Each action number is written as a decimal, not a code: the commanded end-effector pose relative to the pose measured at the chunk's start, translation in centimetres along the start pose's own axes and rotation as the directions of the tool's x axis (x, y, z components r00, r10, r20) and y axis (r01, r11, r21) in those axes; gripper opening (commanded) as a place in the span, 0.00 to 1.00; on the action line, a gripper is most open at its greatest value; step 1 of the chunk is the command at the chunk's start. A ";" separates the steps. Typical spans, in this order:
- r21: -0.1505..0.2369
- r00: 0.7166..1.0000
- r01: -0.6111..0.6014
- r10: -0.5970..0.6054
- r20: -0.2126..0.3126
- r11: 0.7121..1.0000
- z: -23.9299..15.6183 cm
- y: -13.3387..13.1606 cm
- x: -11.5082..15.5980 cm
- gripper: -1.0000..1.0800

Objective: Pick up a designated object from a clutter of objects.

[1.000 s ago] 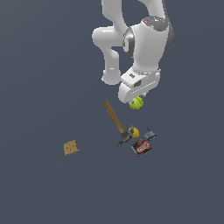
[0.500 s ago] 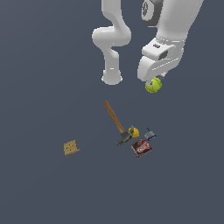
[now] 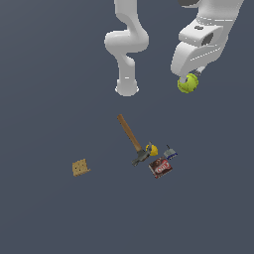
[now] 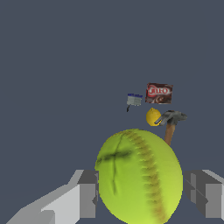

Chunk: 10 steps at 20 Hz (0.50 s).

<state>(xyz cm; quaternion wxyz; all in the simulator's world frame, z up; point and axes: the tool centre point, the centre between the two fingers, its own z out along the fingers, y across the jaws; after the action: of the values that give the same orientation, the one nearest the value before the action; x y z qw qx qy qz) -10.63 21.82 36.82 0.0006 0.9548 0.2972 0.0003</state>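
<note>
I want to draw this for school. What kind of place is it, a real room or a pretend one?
Probably a pretend, computer-made place. The floor is one flat grey-blue sheet with no walls or edges. The white robot arm looks smooth and toy-like, its claw holding a ball above a hammer and a box.

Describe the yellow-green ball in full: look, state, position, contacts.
The yellow-green ball is round, matte, with a curved stitched seam and a darker cross-shaped mark on its surface. It sits between the gripper's two grey fingers, which press its opposite sides. Nothing else touches it. In the exterior view it hangs under the white arm, well above the floor, higher in the picture and towards the exterior view's right of the hammer and the other small items.
</note>
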 end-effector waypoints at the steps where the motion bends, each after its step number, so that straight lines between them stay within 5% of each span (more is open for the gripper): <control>1: 0.001 1.000 -0.001 0.001 0.000 1.000 -0.6 -0.4 0.2 0.00; 10: 0.001 1.000 0.000 0.000 0.001 1.000 -1.1 -0.5 0.5 0.00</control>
<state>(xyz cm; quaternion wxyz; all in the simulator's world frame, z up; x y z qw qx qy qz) -10.60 22.42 37.65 0.0003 0.9548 0.2971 -0.0012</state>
